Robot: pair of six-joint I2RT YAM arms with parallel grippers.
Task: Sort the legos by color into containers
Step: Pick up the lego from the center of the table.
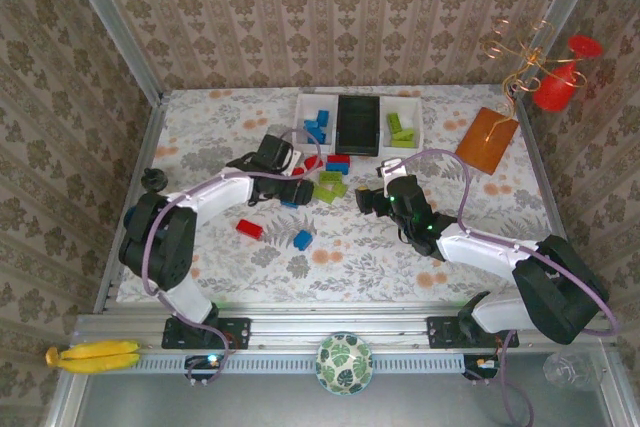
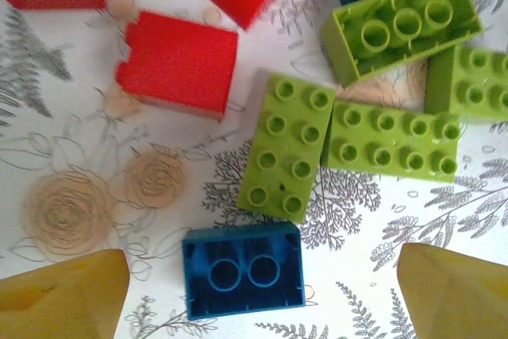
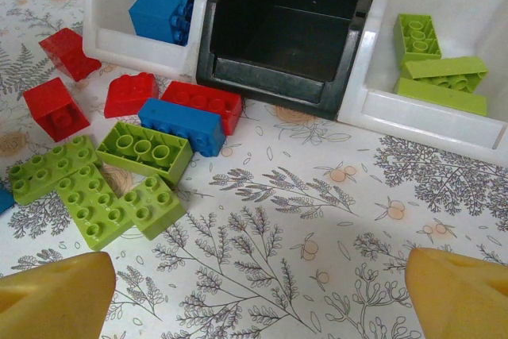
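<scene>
Near the surface's (image 1: 400, 267) far edge: legos (image 3: 143, 148) are heaped loose just before the containers (image 3: 270, 85).
Left claw (image 2: 260, 295): spread wide, nothing held; judged the nearer arm.
Blue brick (image 2: 242, 270): laid upside down between its fingers (image 2: 63, 295), long axis finger to finger.
Right claw (image 3: 254, 291): spread wide, empty.

place: robot lab test cell | frame: aluminium rail (image 1: 340, 332) along the table's near edge, left arm (image 1: 205, 190) and right arm (image 1: 480, 247) bolted to it | walls: wallpaper-printed panels (image 1: 330, 17) between metal posts (image 1: 112, 22) | staging: floral cloth (image 1: 220, 117), legos (image 1: 331, 187), containers (image 1: 357, 124), banana (image 1: 92, 355)
</scene>
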